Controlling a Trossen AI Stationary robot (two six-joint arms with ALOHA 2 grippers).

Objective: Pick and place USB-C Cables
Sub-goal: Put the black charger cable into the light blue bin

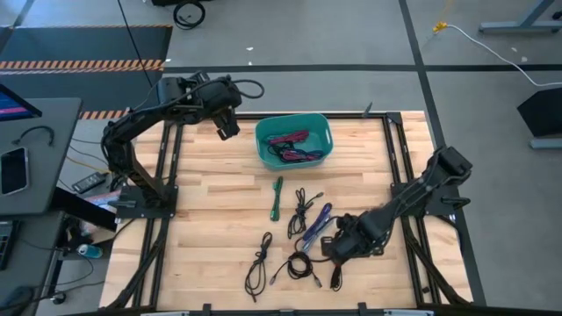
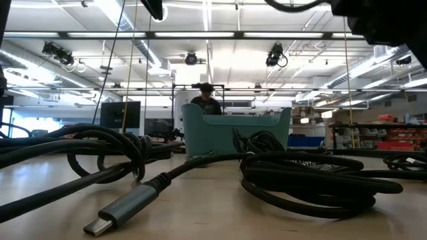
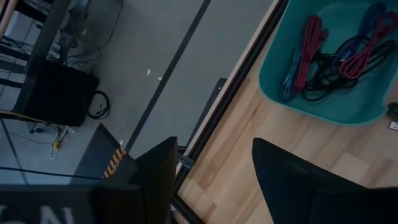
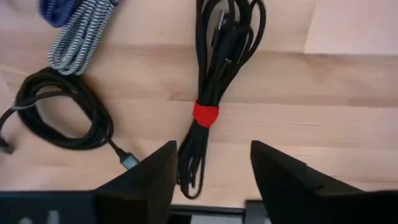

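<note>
Right gripper (image 4: pixel 211 180) hangs open over a limp, light black bundle (image 4: pixel 217 74); its red tie (image 4: pixel 205 114) looks the firmest hold.

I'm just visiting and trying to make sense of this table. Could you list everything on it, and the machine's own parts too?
Teal bin: one, far middle of table.
Cables in bin: several, red, blue and black; exact count unclear.
Green cable: one, straight, table centre.
Blue cable and black-and-white braided cable: one each, right of centre.
Loose black cables: three, near half of table.
Black cable with red tie: one, under right gripper.
Left gripper: open, hovering left of bin.
Right gripper: open, over the tied cable.
</note>
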